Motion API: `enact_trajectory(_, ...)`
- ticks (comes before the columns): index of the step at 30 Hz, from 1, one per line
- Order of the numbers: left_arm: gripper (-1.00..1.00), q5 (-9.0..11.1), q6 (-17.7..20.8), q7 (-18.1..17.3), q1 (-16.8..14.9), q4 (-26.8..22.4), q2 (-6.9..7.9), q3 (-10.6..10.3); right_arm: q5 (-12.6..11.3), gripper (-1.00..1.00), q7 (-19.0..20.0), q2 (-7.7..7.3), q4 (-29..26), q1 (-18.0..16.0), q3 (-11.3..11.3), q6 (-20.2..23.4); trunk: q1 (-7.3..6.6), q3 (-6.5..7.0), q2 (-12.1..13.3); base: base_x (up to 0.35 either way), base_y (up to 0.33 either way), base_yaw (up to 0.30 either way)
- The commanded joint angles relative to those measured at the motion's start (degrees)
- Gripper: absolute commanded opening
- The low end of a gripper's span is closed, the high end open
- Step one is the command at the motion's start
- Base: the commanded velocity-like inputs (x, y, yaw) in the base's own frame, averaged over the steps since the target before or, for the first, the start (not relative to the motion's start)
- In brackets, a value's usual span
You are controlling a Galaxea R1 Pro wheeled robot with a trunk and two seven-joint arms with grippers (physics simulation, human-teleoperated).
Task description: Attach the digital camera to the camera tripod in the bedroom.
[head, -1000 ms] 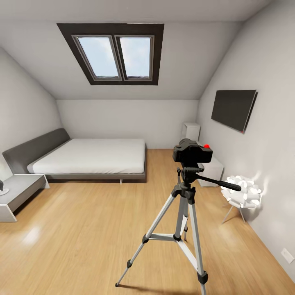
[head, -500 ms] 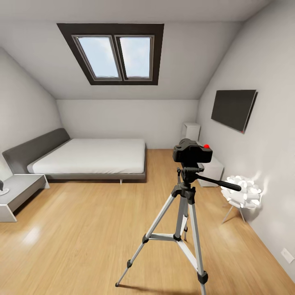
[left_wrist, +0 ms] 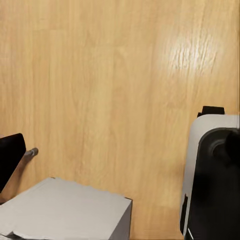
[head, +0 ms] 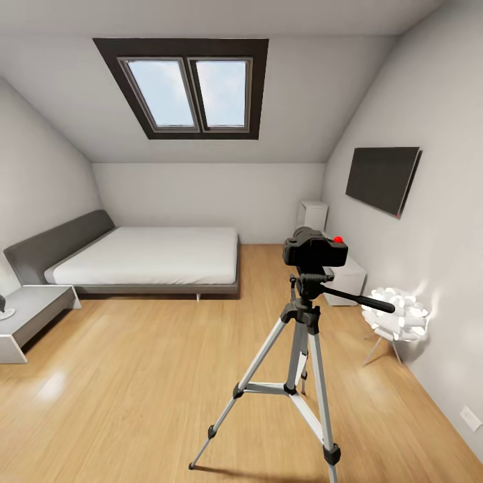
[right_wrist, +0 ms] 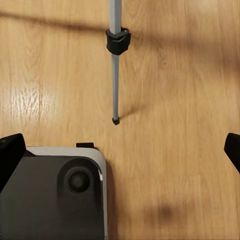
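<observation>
Digital camera (head: 315, 247) sits on the black head of the camera tripod (head: 300, 349), upright, red button on top. The tripod stands on the light wood floor (head: 147, 376) of the bedroom, between the bed (head: 151, 258) and the wall carrying the TV (head: 382, 178). Judged from this alone, the mount looks made; whether it is actually locked I cannot tell.

Right wrist view: one silver tripod leg (right_wrist: 115, 75) with its black clamp collar, its foot touching the floor. Dark fingertips (right_wrist: 11, 152) at opposite edges of that frame, spread wide with nothing between them, so the right gripper (right_wrist: 120, 152) is released. Left wrist view: a single dark fingertip (left_wrist: 10, 157) shows; spread not readable, cannot tell.

Handling judgement:
- Camera: rigid, compact, probably light to moderate. Take it across the flat sides of the body (not the bulging front, where pads would slip).
- Tripod: stiff but tall on thin legs; a sideways push at the head could tip it.
- Pan handle (head: 359, 299) juts towards the white chair (head: 397, 320); keep clear.
</observation>
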Motion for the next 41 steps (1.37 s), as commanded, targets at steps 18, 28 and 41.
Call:
enact_trajectory(18, 1.0, 0.9, -0.52, -0.13, -0.2, 5.73, -1.58, -0.35, 0.28, 1.0, -0.23, 0.31, -0.25, 0.03, 0.2, -0.05, 0.04, -0.11, -0.12, 0.0, 0.0, 0.0)
enact_trajectory(28, 1.0, 0.9, -0.58, -0.16, -0.21, 14.84, -1.67, 0.03, 0.27, 1.0, -0.21, 0.24, -0.28, 0.03, 0.2, -0.08, 0.04, -0.11, -0.12, 0.0, 0.0, 0.0)
enact_trajectory(41, 1.0, 0.82, -0.57, -0.16, -0.21, 17.2, -1.7, -0.01, 0.27, 1.0, -0.21, 0.27, -0.28, 0.03, 0.19, -0.08, 0.04, -0.11, -0.12, 0.0, 0.0, 0.0)
